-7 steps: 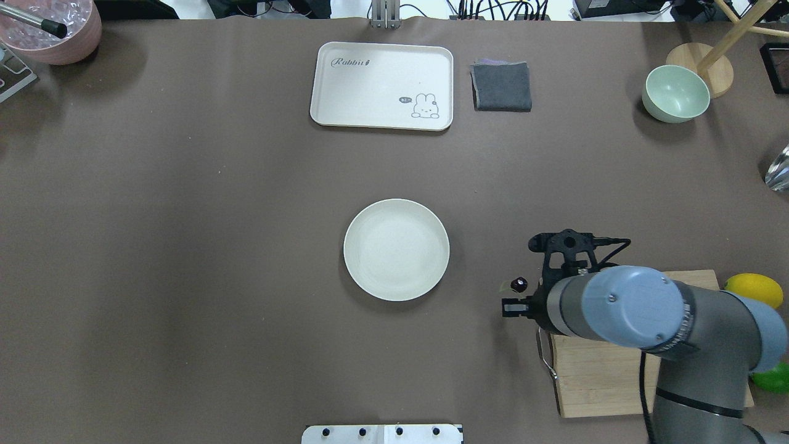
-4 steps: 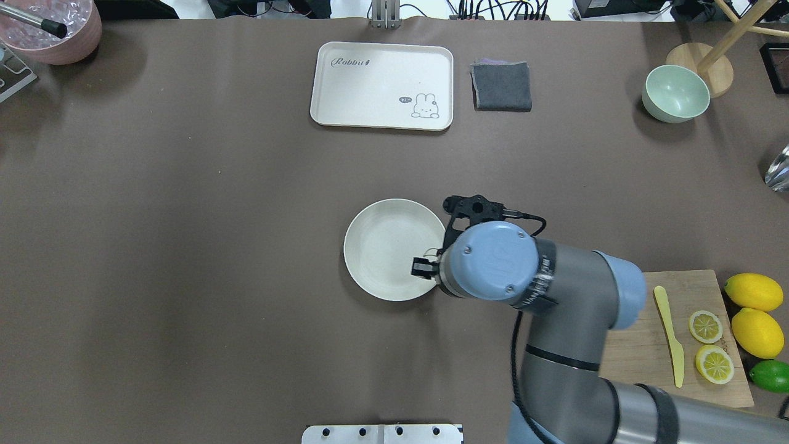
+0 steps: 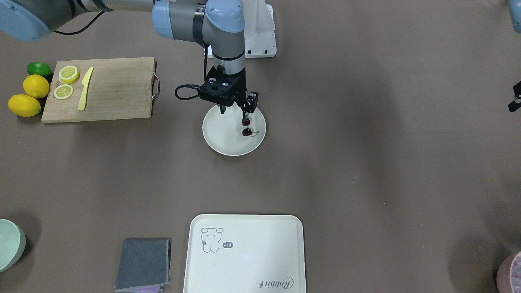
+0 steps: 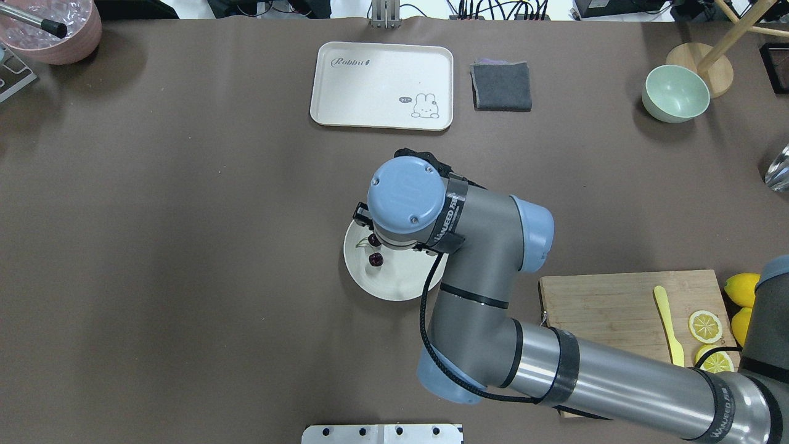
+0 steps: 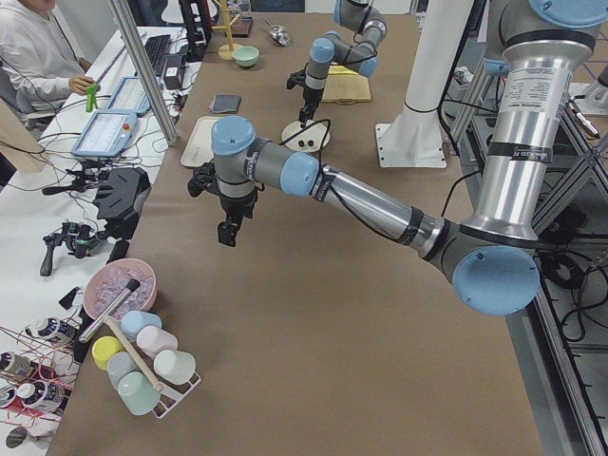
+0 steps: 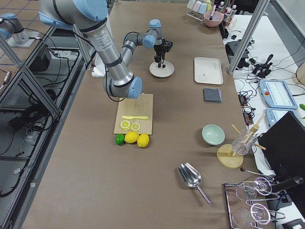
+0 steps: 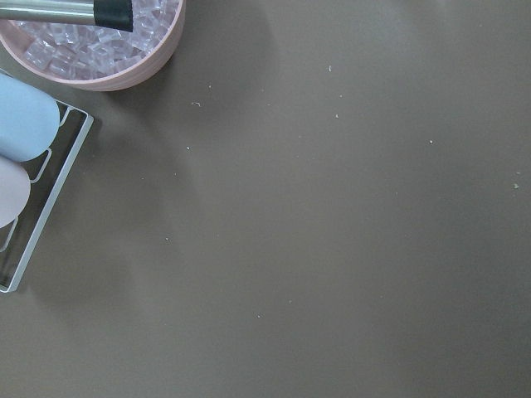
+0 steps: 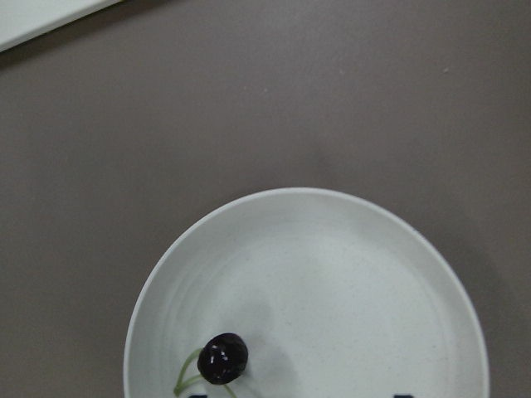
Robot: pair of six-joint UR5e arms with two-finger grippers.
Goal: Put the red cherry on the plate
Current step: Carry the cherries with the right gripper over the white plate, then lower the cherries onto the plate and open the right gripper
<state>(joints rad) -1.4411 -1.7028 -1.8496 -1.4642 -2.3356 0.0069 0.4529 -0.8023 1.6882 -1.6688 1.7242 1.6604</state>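
Note:
The red cherry (image 3: pixel 246 132), two tiny dark fruits on a thin green stem, lies on the round cream plate (image 3: pixel 220 142). It also shows in the overhead view as the cherry (image 4: pixel 375 259) on the plate (image 4: pixel 400 287). My right gripper (image 3: pixel 236 110) hangs over the plate, open, one finger just above the upper fruit. The right wrist view shows one cherry (image 8: pixel 222 358) resting on the plate (image 8: pixel 332 274). My left gripper (image 5: pixel 228 231) hovers over bare table far off to the side; I cannot tell whether it is open or shut.
A rectangular tray (image 4: pixel 382 86), a grey cloth (image 4: pixel 501 86) and a green bowl (image 4: pixel 675 94) sit along the far side. The cutting board (image 4: pixel 604 320) with lemon slices and a yellow knife lies at the right. A pink bowl of ice (image 7: pixel 91 50) stands near the left arm.
My right arm swung left from beside the cutting board to over the plate with the cherry. The cherry now rests on the plate and the fingers stand apart.

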